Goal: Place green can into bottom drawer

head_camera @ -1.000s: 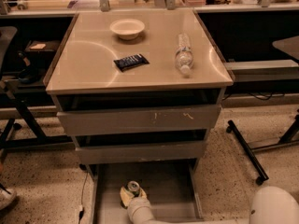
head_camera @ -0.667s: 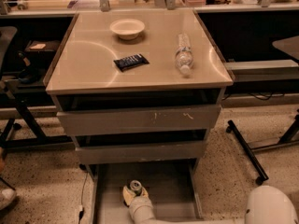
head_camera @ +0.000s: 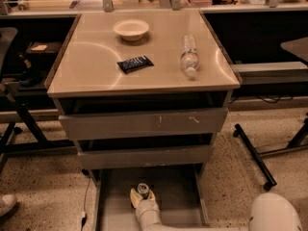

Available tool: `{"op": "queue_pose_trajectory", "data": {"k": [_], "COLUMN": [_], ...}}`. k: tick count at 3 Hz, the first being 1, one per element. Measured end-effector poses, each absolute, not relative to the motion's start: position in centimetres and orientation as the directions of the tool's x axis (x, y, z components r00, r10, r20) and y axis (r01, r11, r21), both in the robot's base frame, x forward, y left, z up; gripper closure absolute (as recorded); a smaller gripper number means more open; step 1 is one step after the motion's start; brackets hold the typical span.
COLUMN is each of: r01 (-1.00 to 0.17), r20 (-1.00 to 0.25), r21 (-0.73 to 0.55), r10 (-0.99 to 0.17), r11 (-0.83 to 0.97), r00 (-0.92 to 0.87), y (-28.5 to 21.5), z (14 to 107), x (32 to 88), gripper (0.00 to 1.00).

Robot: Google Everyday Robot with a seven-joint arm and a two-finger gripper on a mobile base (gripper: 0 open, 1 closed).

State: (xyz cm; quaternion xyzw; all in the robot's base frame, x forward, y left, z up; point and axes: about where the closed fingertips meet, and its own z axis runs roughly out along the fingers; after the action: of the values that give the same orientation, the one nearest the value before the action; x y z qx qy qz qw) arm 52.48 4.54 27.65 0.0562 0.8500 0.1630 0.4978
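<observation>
The green can [head_camera: 143, 189] shows its silver top and a bit of its green side. It stands upright low inside the bottom drawer [head_camera: 178, 198], a pulled-out grey tray at the foot of the cabinet. My gripper [head_camera: 142, 196] reaches in from the bottom edge on a white arm, and its pale fingers [head_camera: 135, 197] close around the can's sides. The can's green body is partly hidden by the fingers.
Two upper grey drawers [head_camera: 144, 123] are slightly open above. The tan cabinet top holds a white bowl [head_camera: 131, 29], a dark snack packet [head_camera: 135, 64] and a clear water bottle [head_camera: 189, 56] lying down. A chair base [head_camera: 255, 158] stands at right, desk legs at left.
The gripper with the can has shifted slightly right and deeper in the bottom drawer. Nothing else has moved except a person's foot at the left edge.
</observation>
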Motion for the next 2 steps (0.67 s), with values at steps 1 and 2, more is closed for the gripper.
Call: {"op": "queue_pose_trajectory", "data": {"k": [1, 2], "r01": [-0.036, 0.024], "r20": [-0.843, -0.867], "r21": [0.306, 0.249], "r10": [0.253, 0.234], "r11": [0.951, 0.968], "r00": [-0.475, -0.44], "y": [4.5, 4.6], "z": [26.9, 25.1], "x": [52.4, 52.3], "gripper": [1.0, 1.0]}}
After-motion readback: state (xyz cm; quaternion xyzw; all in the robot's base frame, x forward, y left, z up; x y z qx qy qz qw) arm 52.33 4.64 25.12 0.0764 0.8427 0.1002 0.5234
